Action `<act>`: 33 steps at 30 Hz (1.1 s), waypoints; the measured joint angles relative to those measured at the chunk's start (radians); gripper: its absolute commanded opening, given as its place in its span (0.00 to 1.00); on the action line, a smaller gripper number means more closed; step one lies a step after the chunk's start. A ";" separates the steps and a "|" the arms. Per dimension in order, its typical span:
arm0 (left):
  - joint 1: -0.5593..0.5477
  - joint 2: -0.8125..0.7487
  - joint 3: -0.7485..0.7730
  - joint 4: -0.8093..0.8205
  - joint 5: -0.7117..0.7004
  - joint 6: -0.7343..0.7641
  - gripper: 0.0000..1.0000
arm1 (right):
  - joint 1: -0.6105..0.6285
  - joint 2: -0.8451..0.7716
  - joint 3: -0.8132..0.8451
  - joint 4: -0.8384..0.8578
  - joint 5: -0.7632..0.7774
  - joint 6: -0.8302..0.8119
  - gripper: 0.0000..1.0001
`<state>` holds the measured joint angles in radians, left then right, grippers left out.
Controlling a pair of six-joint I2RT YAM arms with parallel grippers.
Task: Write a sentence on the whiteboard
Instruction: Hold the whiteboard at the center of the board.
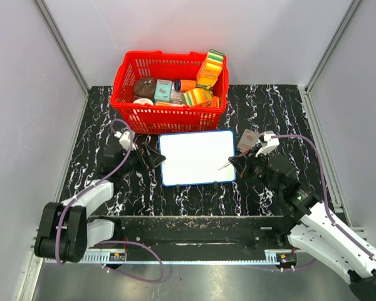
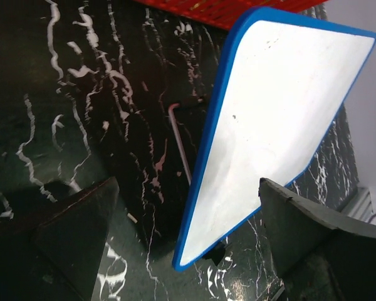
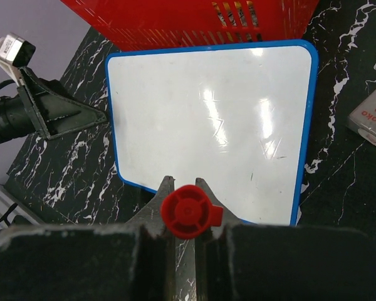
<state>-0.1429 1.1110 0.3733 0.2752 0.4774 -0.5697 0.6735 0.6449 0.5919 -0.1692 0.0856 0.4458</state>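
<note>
The whiteboard stands propped up in the middle of the black marbled table, white with a thin blue frame. Its face is blank in every view, and the sentence is not in view. My left gripper is at the board's left edge, open wide, and part of that edge lies between its fingers without touching them. At the board's right edge my right gripper is shut on a red marker. The marker's round end faces the wrist camera, and the board is just ahead of it.
A red plastic basket holding several packaged goods stands right behind the board. A small pinkish box lies to the right of the board's far corner. Grey walls close in the left, right and back sides.
</note>
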 measured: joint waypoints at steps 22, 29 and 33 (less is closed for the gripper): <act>0.008 0.450 0.034 0.713 0.440 -0.117 0.47 | 0.000 -0.008 0.000 0.007 0.000 0.023 0.00; 0.011 0.521 0.033 0.800 0.491 -0.166 0.19 | 0.000 -0.002 0.000 0.015 -0.008 0.023 0.00; 0.011 0.550 0.031 0.863 0.525 -0.219 0.06 | 0.000 0.005 0.000 0.023 -0.024 0.023 0.00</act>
<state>-0.1318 1.6608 0.4042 1.1378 1.0023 -0.7883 0.6735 0.6502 0.5919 -0.1467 0.0612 0.4686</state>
